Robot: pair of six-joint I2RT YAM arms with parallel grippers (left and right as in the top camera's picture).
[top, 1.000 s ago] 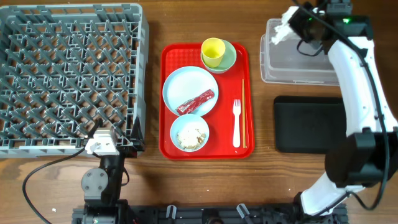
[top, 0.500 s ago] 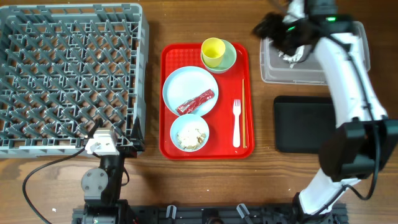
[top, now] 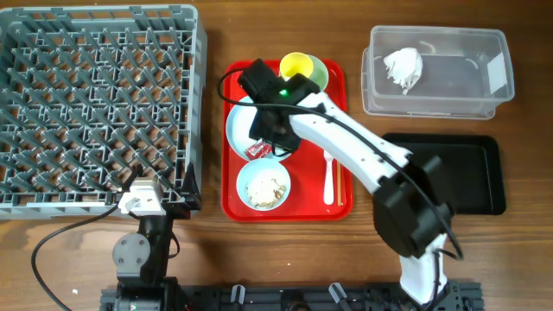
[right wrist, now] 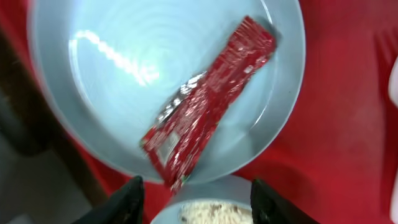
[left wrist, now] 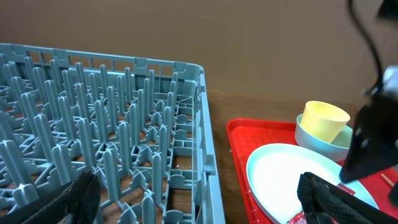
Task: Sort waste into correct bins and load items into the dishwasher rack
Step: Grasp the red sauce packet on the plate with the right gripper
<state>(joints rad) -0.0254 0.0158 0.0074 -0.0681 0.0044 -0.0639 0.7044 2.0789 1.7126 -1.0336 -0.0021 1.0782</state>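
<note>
wooden tabletop under a plain brown wall, with a red tray (top: 233, 203) in the middle of it. the red wrapper (top: 257, 150) lies flat across the pale blue plate (top: 239, 121) on that tray, its lower end reaching the rim on the side of the blue bowl (top: 263, 186) of rice scraps. the right gripper (right wrist: 196, 198) hangs right above the wrapper, fingers spread with nothing between them; to me it looks set to go down for the pick. behind the plate the yellow cup (top: 296, 65) sits nested in the green bowl (top: 322, 76), and along the tray's right side lie the white fork (top: 328, 177) and the chopsticks (top: 339, 186). off to the right, the clear tub (top: 467, 95) already holds a crumpled white wad (top: 403, 67), while the black tray (top: 458, 173) beside it shows nothing in it. the grey rack (top: 95, 104) on the left has no dishes yet, and the left gripper (left wrist: 198, 193) rests by its near corner, fingers wide apart and empty. i'd call it barely begun: one scrap binned, with the wrapper, rice and every dish left.
</note>
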